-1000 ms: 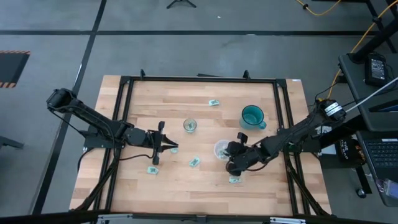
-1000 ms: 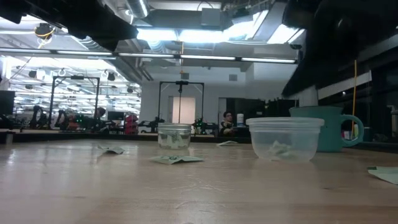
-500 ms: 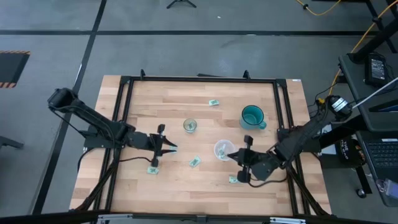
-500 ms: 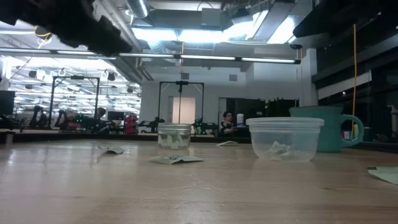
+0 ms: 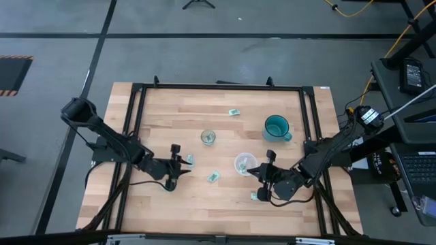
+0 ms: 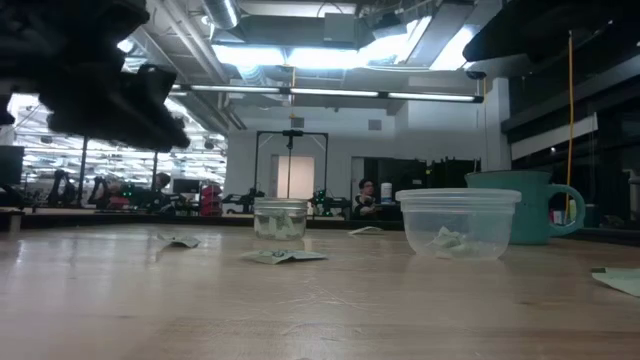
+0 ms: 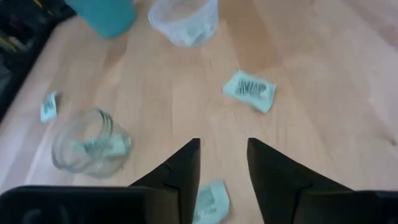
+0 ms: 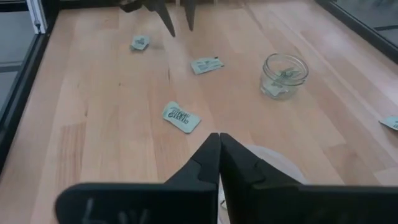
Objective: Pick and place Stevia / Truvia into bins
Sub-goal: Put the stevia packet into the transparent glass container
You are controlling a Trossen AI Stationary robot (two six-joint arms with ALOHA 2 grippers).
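On the bench [image 5: 204, 204]: left claw [image 7: 222, 163], fingers parted and empty, hung over a Truvia packet [image 7: 210, 202] beside the glass jar [image 7: 91, 140], likely lining up a grasp. Right claw [image 8: 219, 149], fingers closed together and seemingly empty, sat by the plastic cup [image 5: 243, 163]; loose packets lay scattered.

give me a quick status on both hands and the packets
Left hand open, above a packet. Right hand shut, empty, beside the plastic cup. Loose packets on the table; nothing in the way.
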